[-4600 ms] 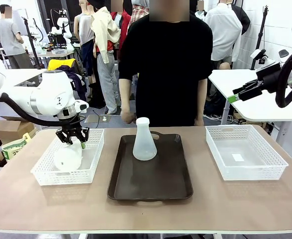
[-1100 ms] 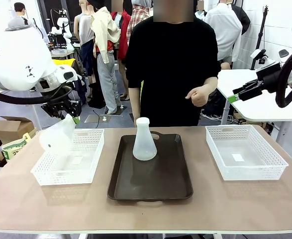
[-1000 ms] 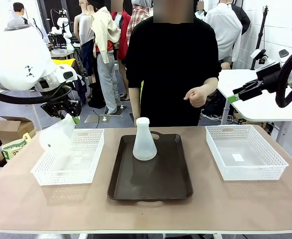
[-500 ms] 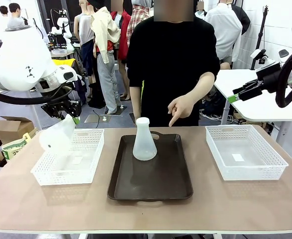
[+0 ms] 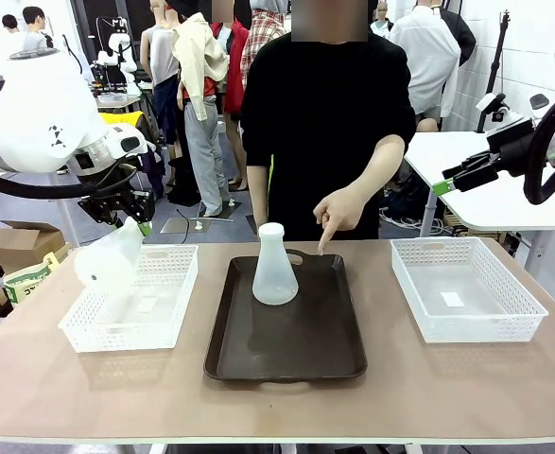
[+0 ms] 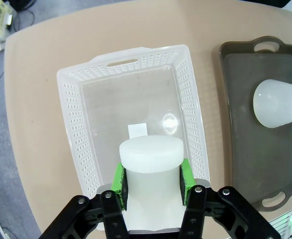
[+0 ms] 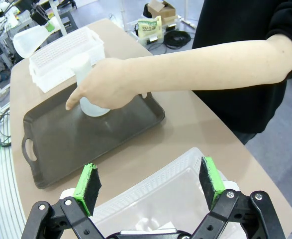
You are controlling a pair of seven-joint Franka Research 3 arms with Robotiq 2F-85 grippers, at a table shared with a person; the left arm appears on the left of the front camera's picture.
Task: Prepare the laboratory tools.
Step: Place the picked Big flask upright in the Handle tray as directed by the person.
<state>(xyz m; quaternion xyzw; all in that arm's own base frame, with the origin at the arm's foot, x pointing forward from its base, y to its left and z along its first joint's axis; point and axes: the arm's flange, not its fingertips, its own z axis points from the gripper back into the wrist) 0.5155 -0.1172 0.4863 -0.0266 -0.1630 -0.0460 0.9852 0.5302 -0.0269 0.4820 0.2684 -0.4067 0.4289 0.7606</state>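
Change since earlier: you see the person's hand has come down from waist height and now points a finger at the far right part of the dark tray; the left arm has raised its flask out of the left basket, where it sat a few seconds ago, and has held steady for the last second.
Left gripper: the left gripper is clamped on the neck of the held flask, green pads pressed to either side of it; in your front view the flask hangs tilted, base toward the camera, above the near left part of the left basket.
Left wrist view: you look down past the flask's capped mouth into the white mesh basket, which has a small white label on its floor.
Second flask: the standing flask is upright on the far half of the dark tray, between the two baskets.
Right gripper: the right gripper has its jaws spread wide with nothing between them; it hangs above the right basket, high at the right edge of your front view.
Person's hand: the fingertip is just right of the standing flask; you cannot tell whether it touches the tray.
Table: the tray lies at the middle, a basket well apart on each side.
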